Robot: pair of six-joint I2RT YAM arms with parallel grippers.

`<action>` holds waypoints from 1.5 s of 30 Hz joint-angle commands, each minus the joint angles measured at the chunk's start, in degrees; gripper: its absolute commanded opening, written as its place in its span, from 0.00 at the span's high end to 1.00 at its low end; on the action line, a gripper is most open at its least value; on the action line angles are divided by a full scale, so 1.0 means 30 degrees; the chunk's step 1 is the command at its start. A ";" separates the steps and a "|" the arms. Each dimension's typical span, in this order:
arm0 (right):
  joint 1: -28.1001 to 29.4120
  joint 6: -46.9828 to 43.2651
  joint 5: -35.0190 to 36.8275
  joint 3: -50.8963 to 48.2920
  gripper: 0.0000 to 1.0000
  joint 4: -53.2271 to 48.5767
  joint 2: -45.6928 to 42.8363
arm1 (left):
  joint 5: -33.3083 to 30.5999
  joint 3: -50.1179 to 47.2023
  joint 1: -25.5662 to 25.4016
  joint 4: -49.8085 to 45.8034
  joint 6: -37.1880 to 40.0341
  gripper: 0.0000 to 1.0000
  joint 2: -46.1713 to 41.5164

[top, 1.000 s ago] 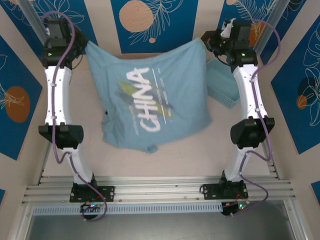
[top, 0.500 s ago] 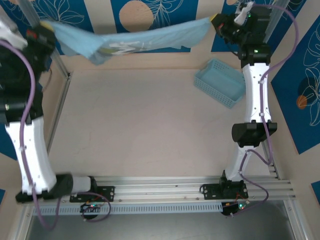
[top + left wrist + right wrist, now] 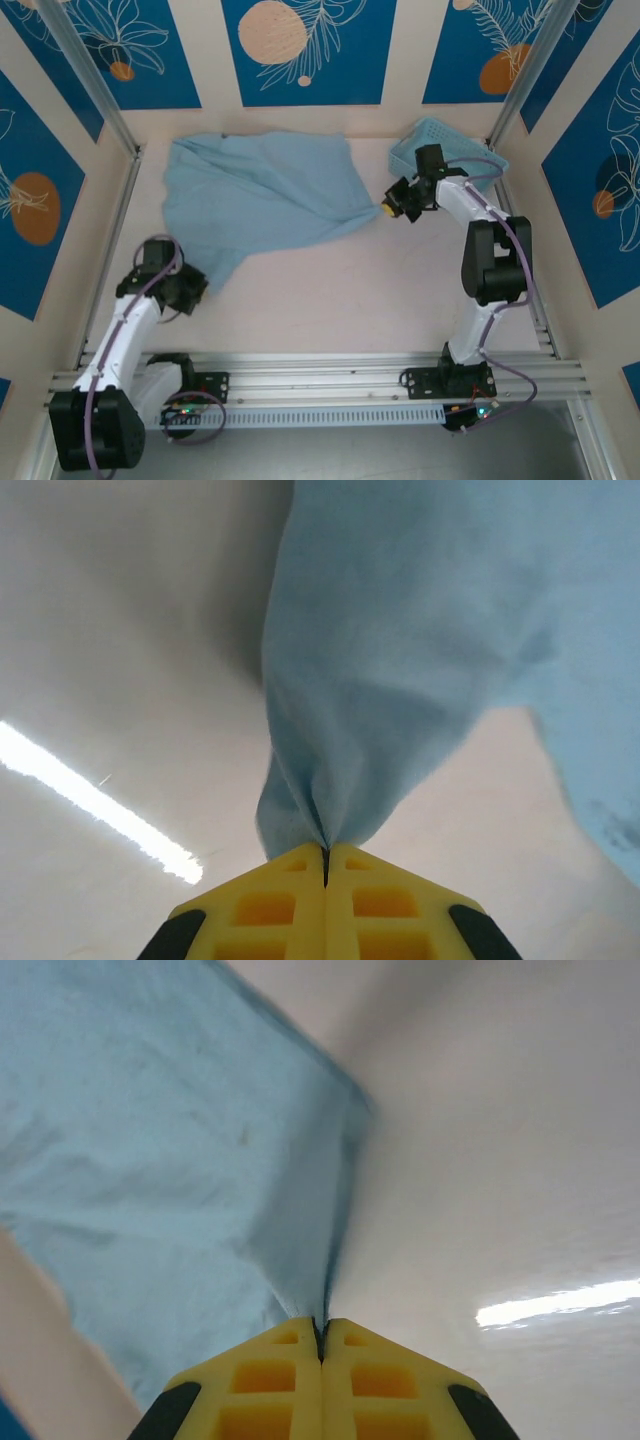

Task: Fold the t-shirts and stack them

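Observation:
The light sky-blue t-shirt (image 3: 260,195) lies spread over the back left of the table, plain side up, no lettering showing. One corner stretches down to my left gripper (image 3: 190,290) near the front left, which is shut on the cloth (image 3: 400,680). Another corner reaches right to my right gripper (image 3: 388,208), low over the table and also shut on the cloth (image 3: 180,1190). In both wrist views the yellow jaws are pressed together with fabric pinched in the seam: left gripper (image 3: 325,852), right gripper (image 3: 320,1325).
A light blue plastic lattice basket (image 3: 435,140) stands at the back right, just behind my right arm. Metal frame posts (image 3: 90,85) rise at both back corners. Bare tabletop (image 3: 340,290) runs along the front and middle.
Both arms have swung down from holding the shirt high at the back; the shirt now lies on the table, with the left gripper pulled to the front left and the right gripper lowered beside the basket.

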 commanded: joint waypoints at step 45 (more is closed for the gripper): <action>0.0711 -0.1297 0.8116 -0.6037 1.00 -0.7309 -0.5902 | -0.5340 0.3560 -0.3151 -0.8793 -0.5601 1.00 -0.4983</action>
